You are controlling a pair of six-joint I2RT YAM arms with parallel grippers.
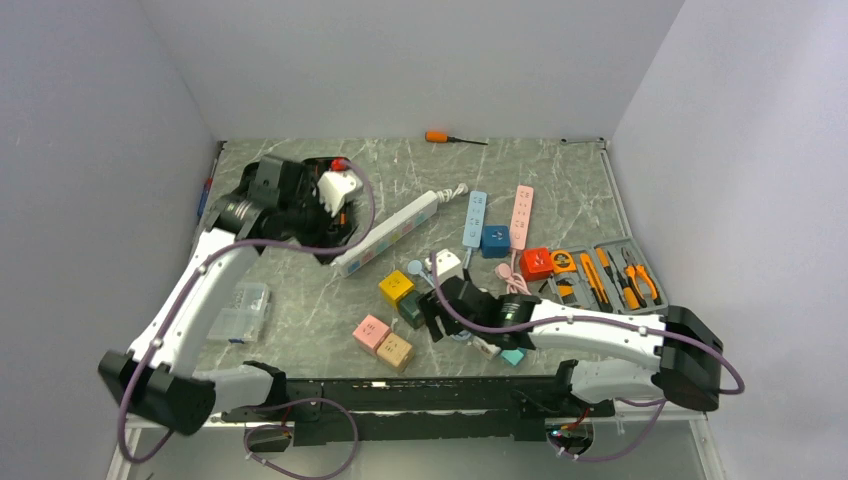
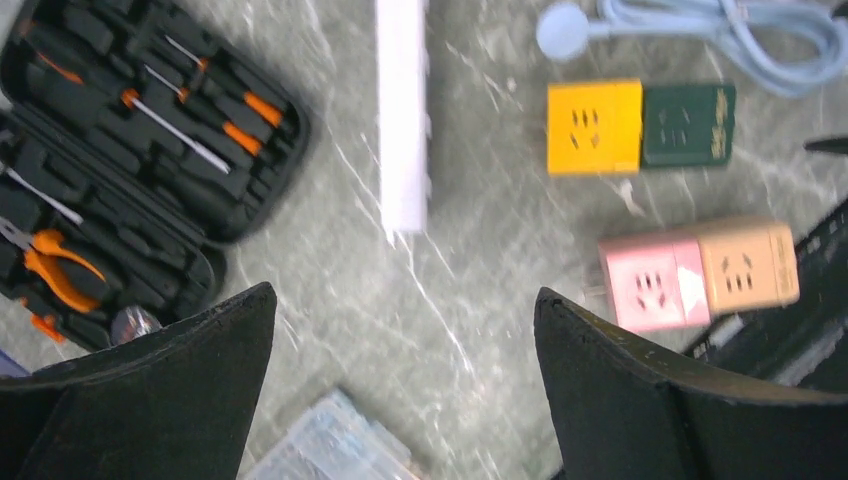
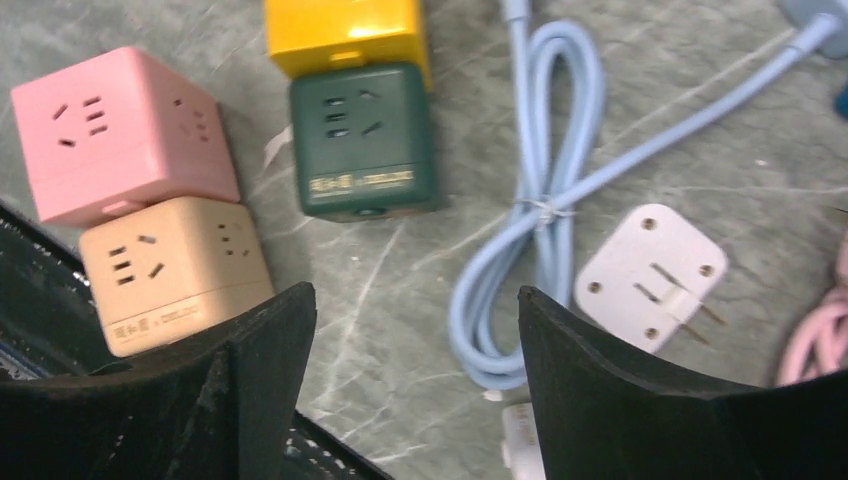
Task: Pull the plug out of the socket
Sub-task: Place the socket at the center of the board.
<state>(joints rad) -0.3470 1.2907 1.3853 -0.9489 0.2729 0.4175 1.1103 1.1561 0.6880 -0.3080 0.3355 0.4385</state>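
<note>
White two-blade plug (image 3: 650,275), which I judge light, rigid and slick, lies loose, blades up, near the desk's (image 1: 300,290) front middle beside a blue cable (image 3: 545,200); I take its side edges; left gripper (image 2: 405,295) and right gripper (image 3: 415,291) spread, empty.

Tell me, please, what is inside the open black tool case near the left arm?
The tool case holds orange-handled screwdrivers and orange pliers; its near corner is hidden behind the left gripper.
</note>
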